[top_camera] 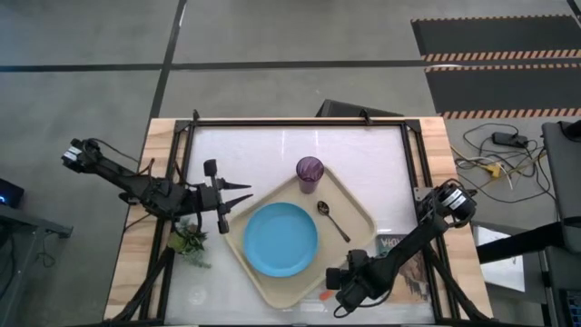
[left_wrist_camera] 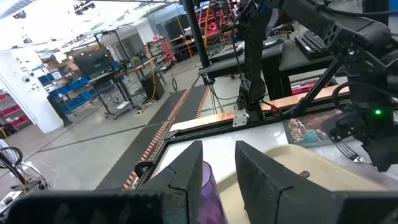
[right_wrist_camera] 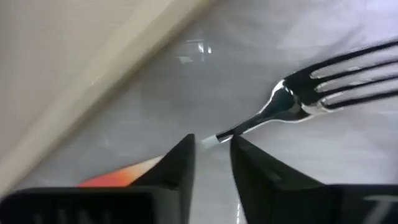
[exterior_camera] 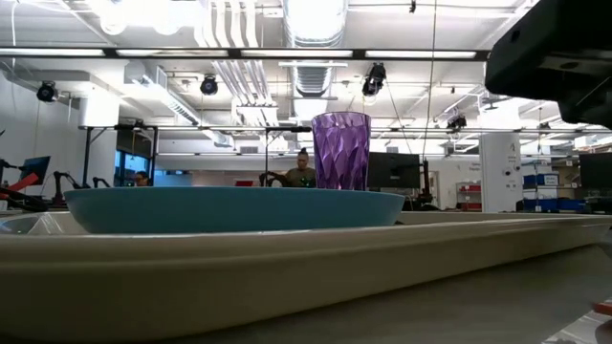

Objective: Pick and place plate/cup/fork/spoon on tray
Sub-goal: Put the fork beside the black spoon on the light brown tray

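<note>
Straddling the fork (right_wrist_camera: 298,102) at its neck, the right gripper (right_wrist_camera: 211,155) sat low beside the beige tray's (top_camera: 238,245) near edge, fingers slightly apart, not yet clamped. The plate (top_camera: 280,239), cup (top_camera: 310,173) and spoon (top_camera: 332,219) rested on the tray. The left gripper (top_camera: 243,195) hovered spread beside the tray.

Probably a lab, shelving (left_wrist_camera: 74,87), ceiling ducts (exterior_camera: 316,67)
</note>
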`<state>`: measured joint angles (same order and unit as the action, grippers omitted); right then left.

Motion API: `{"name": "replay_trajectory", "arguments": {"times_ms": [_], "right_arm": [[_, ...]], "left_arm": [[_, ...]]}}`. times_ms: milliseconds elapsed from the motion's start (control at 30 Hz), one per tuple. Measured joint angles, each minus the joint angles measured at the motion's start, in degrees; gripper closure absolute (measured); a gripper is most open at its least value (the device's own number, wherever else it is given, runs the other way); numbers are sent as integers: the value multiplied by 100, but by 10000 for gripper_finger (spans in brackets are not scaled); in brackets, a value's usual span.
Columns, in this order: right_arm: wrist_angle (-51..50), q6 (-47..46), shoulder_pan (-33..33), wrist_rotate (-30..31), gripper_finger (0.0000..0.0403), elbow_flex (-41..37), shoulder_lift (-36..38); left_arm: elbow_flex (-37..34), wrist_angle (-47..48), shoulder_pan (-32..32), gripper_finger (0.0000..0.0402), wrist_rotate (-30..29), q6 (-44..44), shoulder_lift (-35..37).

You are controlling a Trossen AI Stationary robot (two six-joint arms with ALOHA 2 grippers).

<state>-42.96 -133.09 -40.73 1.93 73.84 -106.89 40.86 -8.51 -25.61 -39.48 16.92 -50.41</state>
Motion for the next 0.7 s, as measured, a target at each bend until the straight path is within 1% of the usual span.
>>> {"name": "replay_trajectory", "arguments": {"times_ms": [167, 267, 367, 433, 533, 600, 700], "right_arm": [[7, 85, -96, 48, 375, 0, 2], [4, 334, -147, 2, 391, -1, 2], [-17, 390, -195, -24, 394, -7, -4], [-21, 210, -209, -2, 393, -9, -4], [-25, 99, -219, 117, 383, -10, -7], [-69, 290, -218, 95, 372, -9, -7], [-203, 846, -216, -4, 354, -9, -7]], "left_arm": [[0, 0, 0, 324, 0, -1, 0], [0, 0, 0, 324, 0, -1, 0], [0, 0, 0, 324, -1, -1, 0], [0, 0, 0, 324, 0, -1, 0], [0, 0, 0, 324, 0, -1, 0], [0, 0, 0, 324, -1, -1, 0], [0, 0, 0, 324, 0, -1, 0]]}}
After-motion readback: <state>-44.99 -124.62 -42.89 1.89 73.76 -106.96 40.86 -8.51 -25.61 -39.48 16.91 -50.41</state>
